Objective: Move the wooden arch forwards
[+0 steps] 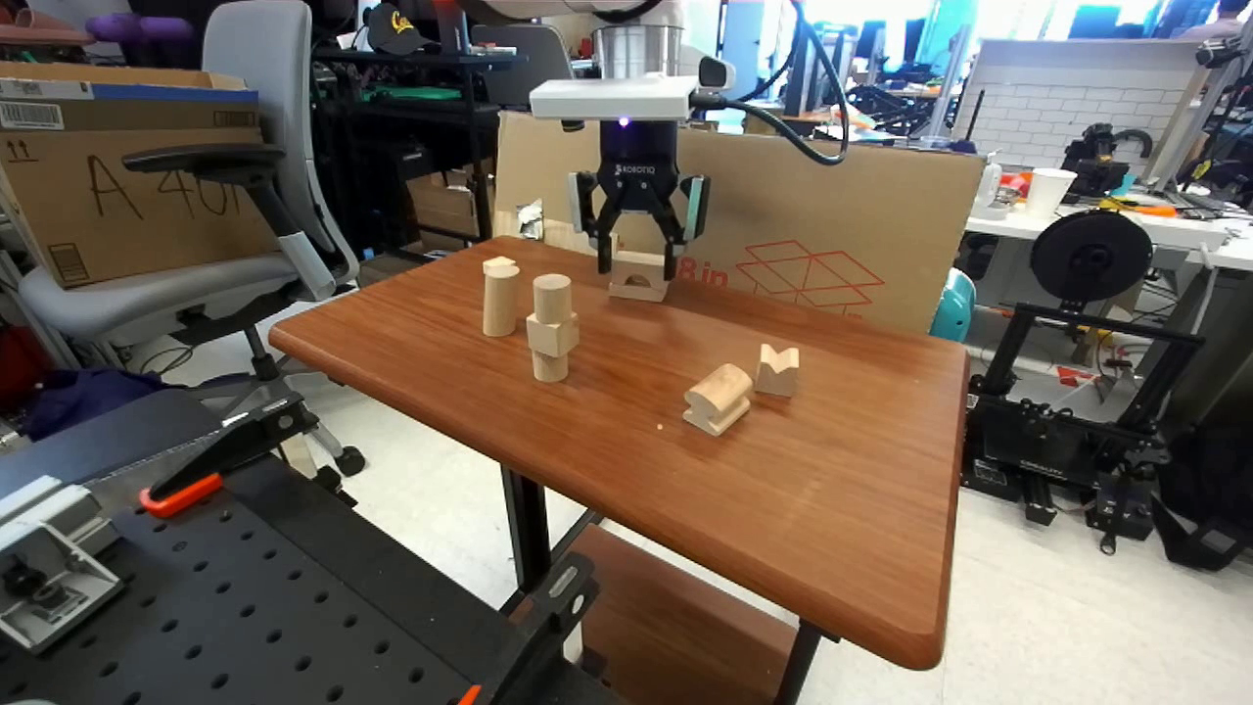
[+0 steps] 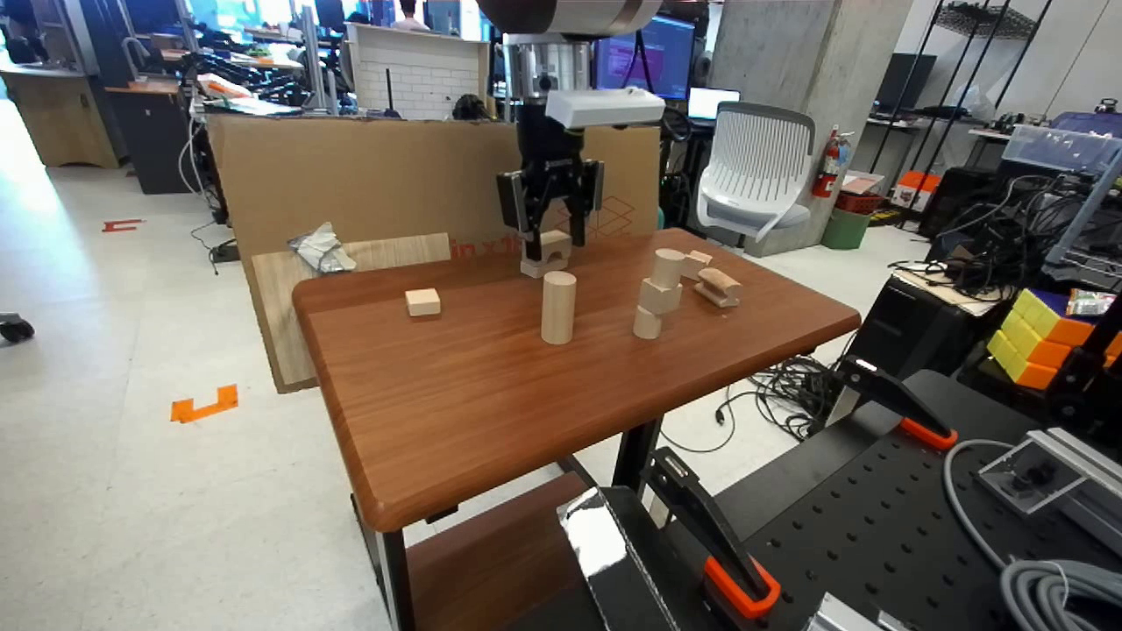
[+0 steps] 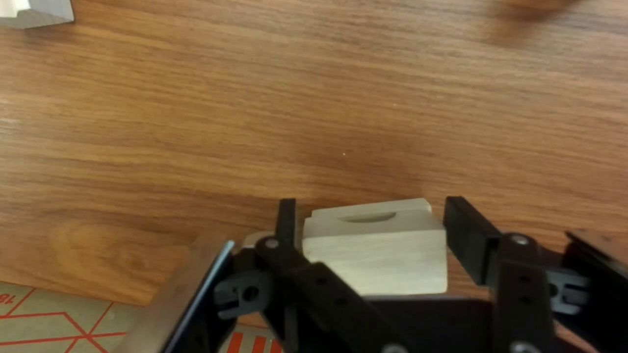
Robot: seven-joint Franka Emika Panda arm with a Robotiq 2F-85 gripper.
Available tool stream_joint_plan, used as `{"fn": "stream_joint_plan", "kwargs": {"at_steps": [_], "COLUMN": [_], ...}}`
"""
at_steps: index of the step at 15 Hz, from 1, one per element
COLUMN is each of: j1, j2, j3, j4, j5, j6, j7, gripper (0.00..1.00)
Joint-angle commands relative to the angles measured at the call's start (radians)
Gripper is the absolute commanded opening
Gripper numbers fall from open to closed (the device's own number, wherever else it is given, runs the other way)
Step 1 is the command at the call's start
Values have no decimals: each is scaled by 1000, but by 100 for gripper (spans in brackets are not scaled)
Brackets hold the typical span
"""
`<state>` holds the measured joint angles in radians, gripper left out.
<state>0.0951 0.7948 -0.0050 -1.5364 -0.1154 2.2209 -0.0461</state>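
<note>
The wooden arch (image 1: pixel 648 261) is a squat pale block with a rounded opening below. It sits on a thin flat pale block (image 1: pixel 636 293) near the table's back edge. It shows in an exterior view (image 2: pixel 556 241) and from above in the wrist view (image 3: pixel 382 260). My gripper (image 1: pixel 637 266) points down with its fingers apart, one on each side of the arch, in both exterior views (image 2: pixel 554 242). In the wrist view the open fingers (image 3: pixel 371 213) straddle the arch, with a small gap seen only on the left. A finger hides part of the arch's lower left there.
An upright cylinder (image 1: pixel 500 302) and a stack with a cube in the middle (image 1: pixel 553 335) stand forward of the arch. A rounded block on a base (image 1: pixel 719 397) and a notched block (image 1: pixel 776 374) stand off to one side. A cardboard sheet (image 1: pixel 832 215) rises behind the table.
</note>
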Motion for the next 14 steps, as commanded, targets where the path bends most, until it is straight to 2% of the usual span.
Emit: {"fn": "stream_joint_plan", "kwargs": {"at_steps": [1, 5, 10, 12, 13, 14], "j1": [13, 10, -8, -12, -14, -19], "j2": [16, -39, -216, -303, -188, -228], "j3": [-7, 5, -4, -24, -3, -8], "j4": [37, -9, -142, -190, -94, -117], "j5": [-26, -15, -10, -13, -7, -7], "j6": [-37, -35, -25, -138, -63, -107], "j7": [15, 6, 16, 48, 24, 29], "gripper": [100, 100, 100, 100, 100, 100]}}
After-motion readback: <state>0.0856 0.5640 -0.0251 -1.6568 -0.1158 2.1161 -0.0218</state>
